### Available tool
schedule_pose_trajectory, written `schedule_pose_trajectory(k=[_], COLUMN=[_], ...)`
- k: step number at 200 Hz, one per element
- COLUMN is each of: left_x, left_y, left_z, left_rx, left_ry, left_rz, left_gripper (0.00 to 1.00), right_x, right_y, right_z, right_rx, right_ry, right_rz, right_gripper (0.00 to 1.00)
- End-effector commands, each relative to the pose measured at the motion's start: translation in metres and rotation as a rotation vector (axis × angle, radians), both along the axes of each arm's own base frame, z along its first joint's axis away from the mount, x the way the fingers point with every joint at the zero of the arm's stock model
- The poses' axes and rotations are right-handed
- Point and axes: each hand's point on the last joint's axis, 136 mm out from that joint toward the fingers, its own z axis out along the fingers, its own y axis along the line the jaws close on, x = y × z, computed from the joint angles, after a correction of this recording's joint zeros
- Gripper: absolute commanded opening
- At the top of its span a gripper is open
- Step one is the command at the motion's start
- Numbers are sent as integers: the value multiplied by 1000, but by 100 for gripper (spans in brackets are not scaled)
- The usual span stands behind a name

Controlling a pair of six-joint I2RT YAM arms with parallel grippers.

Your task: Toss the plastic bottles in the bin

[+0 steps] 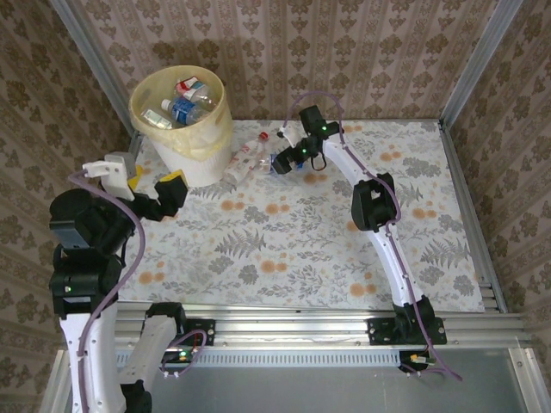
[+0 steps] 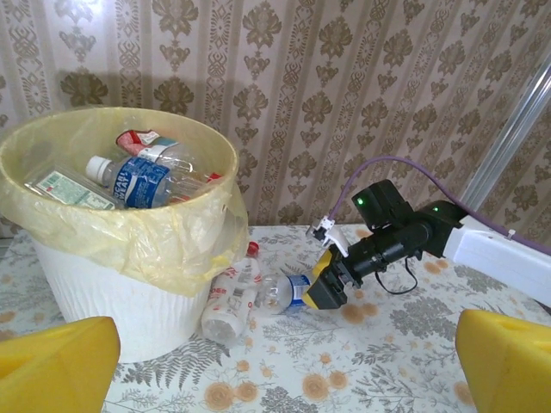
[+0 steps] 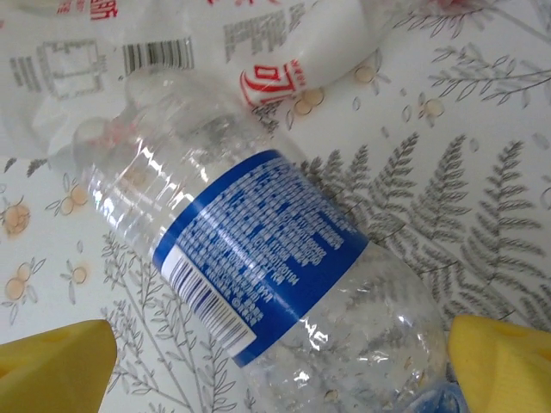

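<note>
Pickup of the next bottle looks like the step in hand. The right gripper [image 3: 275, 370] has its yellow-padded jaws spread wide and straddles a clear blue-labelled bottle [image 3: 258, 258] lying on its side on the floral table cover [image 1: 344, 258], just right of the bin [image 1: 194, 159]. Nothing is held. The next move, as I judge it, calls for lowering a little, closing on the bottle's body near the label, lifting, and carrying it left over the rim. Thin plastic may crumple or roll out of the pinch.

The left gripper [image 1: 151, 182] hovers open and empty at the near left of the bin, facing it. The bin, at the far left, already holds several bottles [image 2: 138, 176]. One red-labelled bottle lies on the table against its base, touching the blue-labelled one.

The blue label carries a barcode and dense white print too fine to read. The neighbouring white label bears red characters and another barcode, none of it legible enough to give a brand.
</note>
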Motion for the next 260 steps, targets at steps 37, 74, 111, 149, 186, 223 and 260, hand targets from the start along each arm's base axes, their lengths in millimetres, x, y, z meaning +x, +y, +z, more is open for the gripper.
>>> schedule_pose_trajectory(k=[37, 74, 111, 149, 186, 223, 260], left_x=[24, 40, 49, 62, 76, 89, 91], left_y=[-17, -30, -52, -78, -99, -131, -177], left_z=[-3, -13, -27, -48, -68, -98, -118], left_rx=[-100, -163, -176, -214, -334, -393, -398], left_ry=[-14, 17, 47, 116, 174, 259, 326], left_rz=[-92, -147, -189, -223, -244, -306, -403], left_gripper=[100, 100, 100, 100, 100, 100, 100], right_x=[-42, -45, -52, -68, -92, -126, -160], right_y=[15, 15, 13, 7, -1, -1, 8], right_z=[-27, -36, -26, 2, 58, 129, 169], right_rx=[-62, -114, -83, 16, 143, 278, 305], right_ry=[105, 105, 90, 3, -117, -242, -320], right_rz=[35, -25, -71, -132, -199, -215, -204], right_gripper=[96, 83, 56, 50, 47, 46, 47])
